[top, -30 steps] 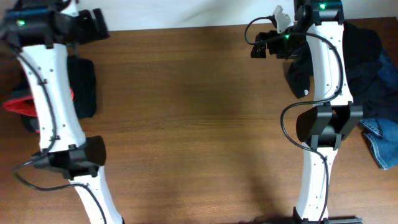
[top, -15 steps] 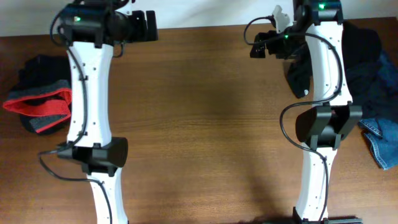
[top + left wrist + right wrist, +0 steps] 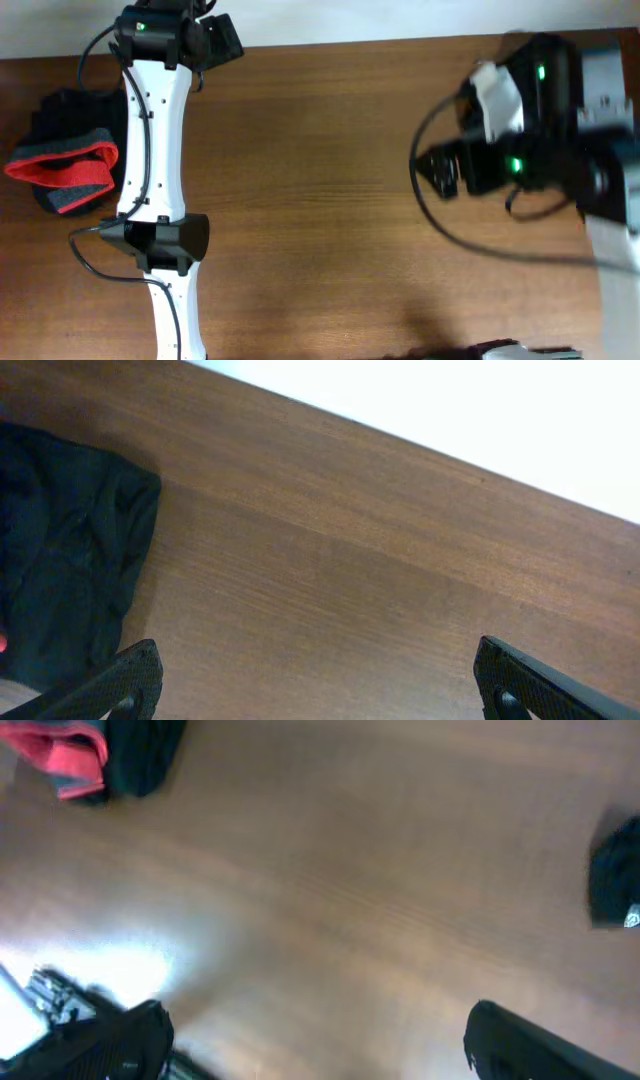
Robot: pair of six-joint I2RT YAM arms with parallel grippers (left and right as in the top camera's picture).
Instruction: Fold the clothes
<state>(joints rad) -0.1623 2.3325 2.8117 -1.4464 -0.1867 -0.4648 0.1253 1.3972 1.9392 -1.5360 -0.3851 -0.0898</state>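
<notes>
The right arm [image 3: 560, 150] is swinging out over the brown wooden worktop [image 3: 320, 200] and blurring, where 0.5 s ago it was reaching along the far edge. The folded black trousers with grey waistband and red-orange lining [image 3: 70, 170] are staying at the left edge, apart from the left gripper [image 3: 320, 685] and well apart from the right gripper [image 3: 320, 1040]. The 2 grippers are gaping wide, holding nothing.

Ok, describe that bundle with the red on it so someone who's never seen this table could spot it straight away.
Take the wooden table and go to its left edge, just outside the white left arm. A compact black bundle lies there, the trousers. A grey band with bright red-orange lining runs across it, a colour nothing else on the wood shows.
</notes>
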